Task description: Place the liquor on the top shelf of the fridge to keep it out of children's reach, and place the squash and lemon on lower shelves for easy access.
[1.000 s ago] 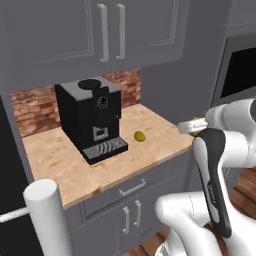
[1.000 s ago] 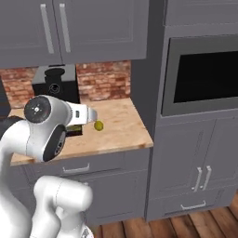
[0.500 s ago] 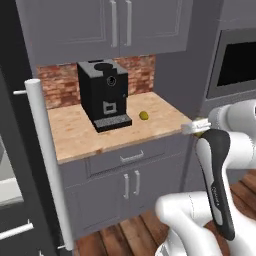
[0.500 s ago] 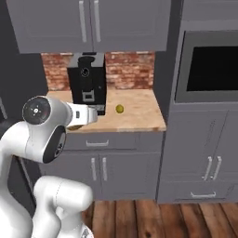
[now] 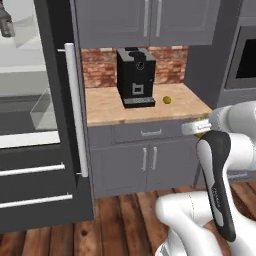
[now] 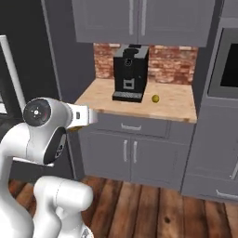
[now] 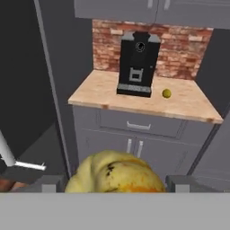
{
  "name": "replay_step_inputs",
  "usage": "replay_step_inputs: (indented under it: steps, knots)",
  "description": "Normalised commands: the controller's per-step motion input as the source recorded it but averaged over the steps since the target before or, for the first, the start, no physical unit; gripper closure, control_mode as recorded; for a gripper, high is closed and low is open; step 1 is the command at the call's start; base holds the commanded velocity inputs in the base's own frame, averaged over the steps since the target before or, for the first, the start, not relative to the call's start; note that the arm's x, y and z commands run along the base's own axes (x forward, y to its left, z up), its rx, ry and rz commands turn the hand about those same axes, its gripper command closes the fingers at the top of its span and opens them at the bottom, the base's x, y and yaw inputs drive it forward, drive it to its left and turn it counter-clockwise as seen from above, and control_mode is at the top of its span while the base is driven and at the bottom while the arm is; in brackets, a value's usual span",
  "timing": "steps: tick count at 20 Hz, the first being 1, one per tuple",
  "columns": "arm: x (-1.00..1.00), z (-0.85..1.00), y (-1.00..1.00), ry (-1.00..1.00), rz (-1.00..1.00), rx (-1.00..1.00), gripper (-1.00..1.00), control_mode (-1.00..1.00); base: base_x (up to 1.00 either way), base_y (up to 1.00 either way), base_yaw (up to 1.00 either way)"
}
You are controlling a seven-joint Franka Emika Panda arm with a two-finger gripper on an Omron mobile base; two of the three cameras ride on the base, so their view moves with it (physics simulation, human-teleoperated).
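A white robot arm is standing on a wooden kitchen floor, facing a run of grey cabinets, and carrying a squash toward the fridge that is standing open to its left. In the hand view, the gripper is holding its two dark fingers wide apart, one on each side of the lumpy yellow squash, which is filling the gap between them, so the fingers are spread wide yet closed on the vegetable rather than empty. The fridge door, dark grey with a thick silvery handle, is hanging open beside the counter, and pale shelves and clear drawers are showing inside. High in the fridge's upper left corner, a small dark bottle, seemingly the liquor, is sitting where the top shelf should be, though it is too cropped to be sure. The lemon is lying on the counter just beside a black coffee machine, apart from it. To do this step well, the arm should be turning left, clearing the door edge and handle, keeping the squash level, and setting it down on a lower shelf, well below the bottle, before the fingers are letting go.
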Motion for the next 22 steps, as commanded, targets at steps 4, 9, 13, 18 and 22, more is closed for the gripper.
replay_step_inputs:
  steps: [4,9,13,18,22]
  knots:
    - [0.00,0.00,0.00,0.00,0.00,0.00,1.00,1.00,-0.58,0.44,0.39]
    - [0.00,0.00,0.00,0.00,0.00,0.00,1.00,1.00,-0.16,0.97,0.32]
    - [0.00,0.00,0.00,0.00,0.00,0.00,1.00,1.00,0.00,1.00,0.24]
    - [0.00,0.00,0.00,0.00,0.00,0.00,1.00,1.00,0.16,1.00,0.17]
    - [0.00,0.00,0.00,0.00,0.00,0.00,1.00,1.00,0.41,0.99,0.07]
